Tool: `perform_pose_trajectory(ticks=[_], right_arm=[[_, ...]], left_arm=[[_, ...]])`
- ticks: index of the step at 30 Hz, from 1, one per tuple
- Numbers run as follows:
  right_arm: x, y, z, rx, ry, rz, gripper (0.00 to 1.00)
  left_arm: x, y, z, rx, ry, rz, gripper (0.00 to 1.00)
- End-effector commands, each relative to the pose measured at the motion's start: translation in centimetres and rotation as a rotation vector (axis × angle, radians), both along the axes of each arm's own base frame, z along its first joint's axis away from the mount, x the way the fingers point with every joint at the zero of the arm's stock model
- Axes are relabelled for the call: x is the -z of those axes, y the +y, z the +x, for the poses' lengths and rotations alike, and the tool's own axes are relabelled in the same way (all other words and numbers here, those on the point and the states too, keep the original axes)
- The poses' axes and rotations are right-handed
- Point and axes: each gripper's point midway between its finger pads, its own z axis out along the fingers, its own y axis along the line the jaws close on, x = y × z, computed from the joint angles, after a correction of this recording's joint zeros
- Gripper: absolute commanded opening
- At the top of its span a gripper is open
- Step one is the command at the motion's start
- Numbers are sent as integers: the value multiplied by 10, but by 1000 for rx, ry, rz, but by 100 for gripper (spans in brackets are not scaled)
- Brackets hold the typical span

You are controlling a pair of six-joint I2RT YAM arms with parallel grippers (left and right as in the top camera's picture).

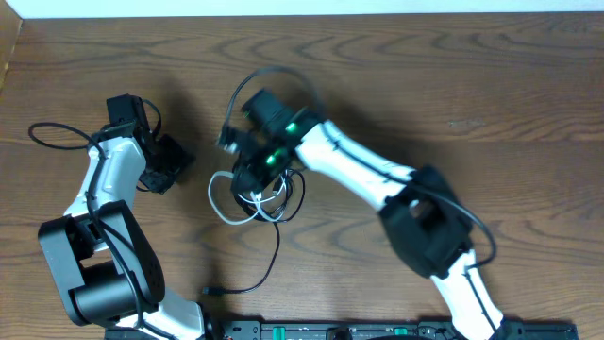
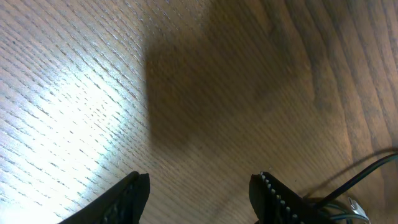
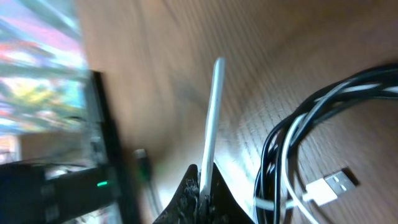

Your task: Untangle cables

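The wood-grain table [image 1: 453,85] fills every view. The right wrist camera shows us the right gripper [image 3: 202,193] pinched tight on a thin white cable [image 3: 211,118] running straight up the frame, beside the looped bundle [image 3: 289,149] of smooth black and white cords and a flat white USB plug [image 3: 329,185] at lower right. Overhead, we see that bundle at centre under the bent-over right arm, with a black cable [image 1: 276,247] trailing toward the bottom edge. At left, the left gripper [image 2: 199,193] hovers over bare wood, its ridged fingers spread wide and empty.
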Motion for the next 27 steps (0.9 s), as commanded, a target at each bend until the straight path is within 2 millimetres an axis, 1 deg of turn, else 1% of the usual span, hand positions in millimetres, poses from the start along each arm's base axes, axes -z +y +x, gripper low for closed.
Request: perform_pose_trajectory(ticks=[1,4,5,7,10,11,12,15,17,18,19,21,23,24,27], right_arm=[[-94,-23,11,11,-22,191,1],[-136,-50,25,62,-93,237,1],[-155,-61,30,85,-133,257,1],[-182,-79,38,126,-199,282,1],[-226,-111,49,213,-333,306,1],[-244,-124,54,252,-397,316,1],[-256,-134,57,280,-441,321,1],[-296,-161,60,355,-574,352,1],[-324,-179,56,385,-665,386,1],[-336,-186,54,398,-702,401,1],[-346,-194,52,418,-735,408,1],[-360,-209,52,467,-789,402,1],[-366,-218,53,504,-819,389,1],[-367,-218,52,505,-822,390,1],[-364,-216,53,507,-798,392,1]], left_arm=[[3,1,-3,-3,14,9,57],[3,1,-3,-3,14,9,57],[3,1,-3,-3,14,9,57],[3,1,-3,-3,14,9,57],[3,1,-3,-3,14,9,57],[3,1,-3,-3,14,9,57],[3,1,-3,-3,14,9,57],[3,1,-3,-3,14,9,57],[3,0,-3,-2,13,4,57],[3,-1,-3,0,11,-1,60],[2,-2,-2,2,9,-6,61],[1,-7,0,27,-6,-29,66],[-2,-17,6,83,-46,-81,72],[-9,-35,15,171,-114,-166,78],[-31,-72,26,312,-249,-365,83]])
